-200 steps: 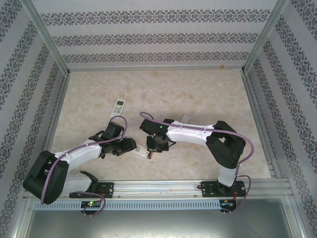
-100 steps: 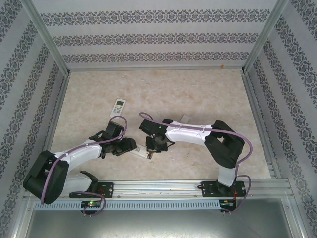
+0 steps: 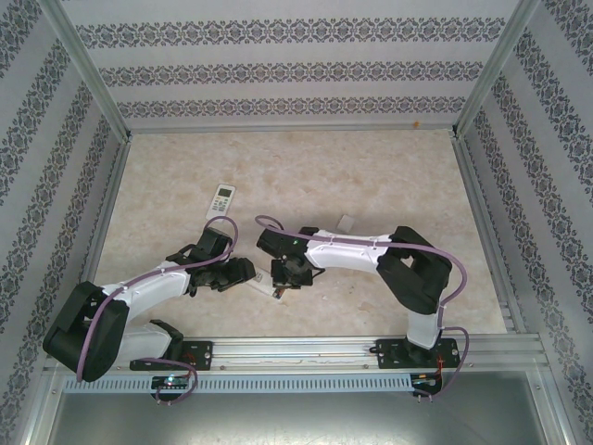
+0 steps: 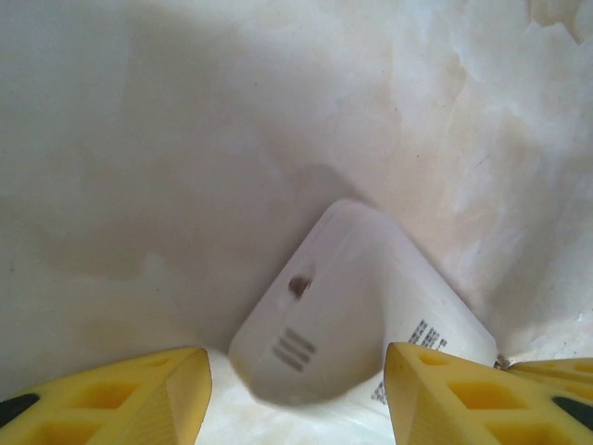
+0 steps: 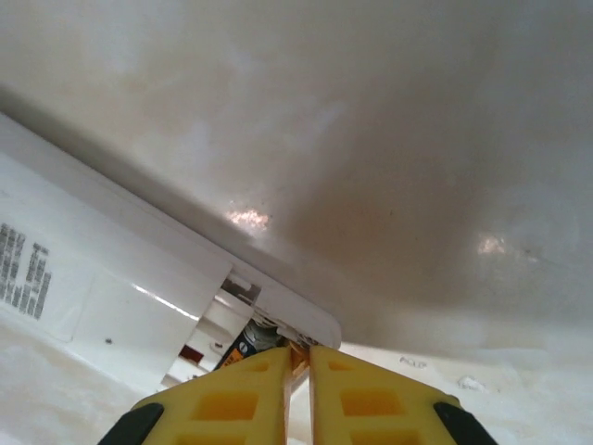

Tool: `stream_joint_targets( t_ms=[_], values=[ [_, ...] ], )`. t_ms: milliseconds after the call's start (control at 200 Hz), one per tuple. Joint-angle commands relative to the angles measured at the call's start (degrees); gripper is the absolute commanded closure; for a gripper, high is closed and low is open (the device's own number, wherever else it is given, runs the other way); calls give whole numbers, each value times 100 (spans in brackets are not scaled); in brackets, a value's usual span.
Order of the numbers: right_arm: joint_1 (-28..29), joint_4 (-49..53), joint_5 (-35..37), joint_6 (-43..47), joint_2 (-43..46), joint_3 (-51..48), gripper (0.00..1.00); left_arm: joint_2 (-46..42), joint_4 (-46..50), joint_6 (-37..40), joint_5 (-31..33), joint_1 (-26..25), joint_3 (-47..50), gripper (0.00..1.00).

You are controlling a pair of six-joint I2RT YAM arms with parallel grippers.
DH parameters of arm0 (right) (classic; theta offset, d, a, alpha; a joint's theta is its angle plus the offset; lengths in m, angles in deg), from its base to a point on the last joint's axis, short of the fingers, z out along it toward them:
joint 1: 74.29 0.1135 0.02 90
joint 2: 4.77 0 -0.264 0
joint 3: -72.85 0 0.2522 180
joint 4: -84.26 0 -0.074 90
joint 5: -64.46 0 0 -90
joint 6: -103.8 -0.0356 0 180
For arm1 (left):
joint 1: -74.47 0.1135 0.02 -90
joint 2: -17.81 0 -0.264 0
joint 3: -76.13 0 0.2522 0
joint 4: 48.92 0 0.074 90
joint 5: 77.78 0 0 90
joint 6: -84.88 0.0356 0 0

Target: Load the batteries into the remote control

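Against a second ago, my right arm (image 3: 371, 252) has swung a little to the left in the top view, its elbow and wrist drawn nearer my left arm (image 3: 148, 286), which has not moved; the second remote (image 3: 222, 198) further back on the bench (image 3: 389, 176) and the small white cover (image 3: 347, 222) beside my right forearm lie where they did. My left tool (image 4: 298, 366) stands about half open astride one end of the remote control (image 4: 361, 306), which lies back-up with its printed label showing: one yellow finger is against its edge and the other is just beside the opposite edge, so I take this for a hold across its width. My right tool (image 5: 298, 350) is closed to a thin slit at the remote control's other end, right at the lip of the open battery compartment (image 5: 218, 324). A dark battery (image 5: 243, 350) with a coppery end sits at that lip, a coppery sliver of it nipped between my fingertips and the rest reaching into the compartment. What else lies in the compartment I cannot tell, as its inside is mostly hidden.
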Motion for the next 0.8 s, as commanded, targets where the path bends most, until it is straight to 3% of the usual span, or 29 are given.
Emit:
stream_joint_targets(
  t_ms=[0,175,330,445,619,734,799],
  values=[
    [356,423,-258,-65,-653,-292,86,284,-397,64,-187,-147,207,45],
    [425,331,-326,-52,-763,-389,86,230,-389,58,-124,-145,224,45],
    [343,500,-40,339,-402,183,86,223,-359,52,-163,-145,213,45],
    [238,684,461,831,168,591,81,70,-212,84,-65,-145,163,44],
    [-197,818,1767,1678,1039,581,73,-417,60,124,321,-153,81,33],
    [-771,433,2552,2760,1509,129,45,-763,285,244,574,-143,22,29],
    [-1154,44,2443,4103,1637,-131,26,-978,414,335,702,-138,-3,28]
  ],
)
